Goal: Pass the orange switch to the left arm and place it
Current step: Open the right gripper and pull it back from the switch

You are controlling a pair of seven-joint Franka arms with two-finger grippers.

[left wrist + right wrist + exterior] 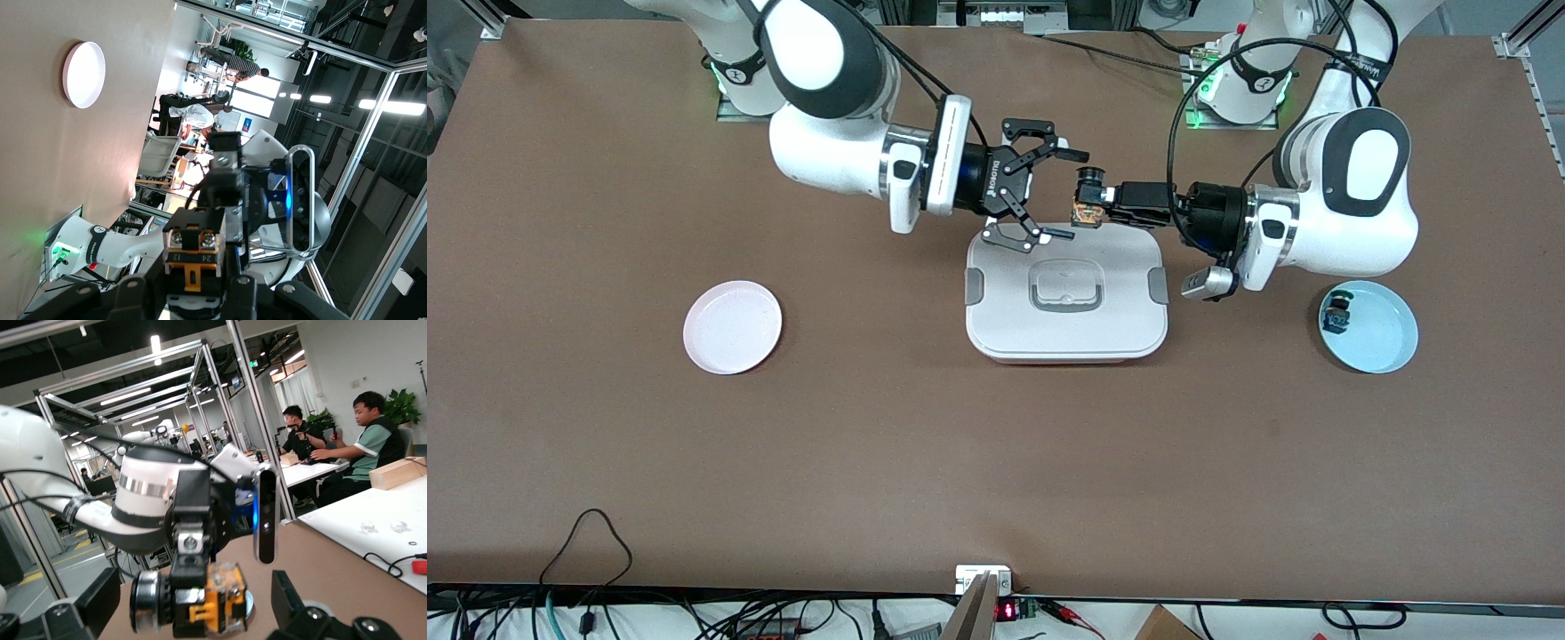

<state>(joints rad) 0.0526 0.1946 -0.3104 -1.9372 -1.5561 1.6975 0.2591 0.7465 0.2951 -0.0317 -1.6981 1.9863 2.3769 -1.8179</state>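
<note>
The tiny black push-button switch with the orange body (1086, 201) hangs in the air over the edge of the large white lidded box with grey side clips (1066, 298) that lies toward the robots' bases, clamped between the closed fingers of the left gripper (1098, 206). The left arm holds it out level, having just taken it over from the right gripper. The right gripper (1049, 188) faces it from just beside, fingers spread wide and touching nothing, so the switch sits at the mouth of those open fingers, no longer between them. In the front view the switch's button end and orange section blur together. A round pink plate (732, 326) and a round pale-blue plate (1371, 327) holding another small dark switch (1336, 315) lie well apart from both grippers.
</note>
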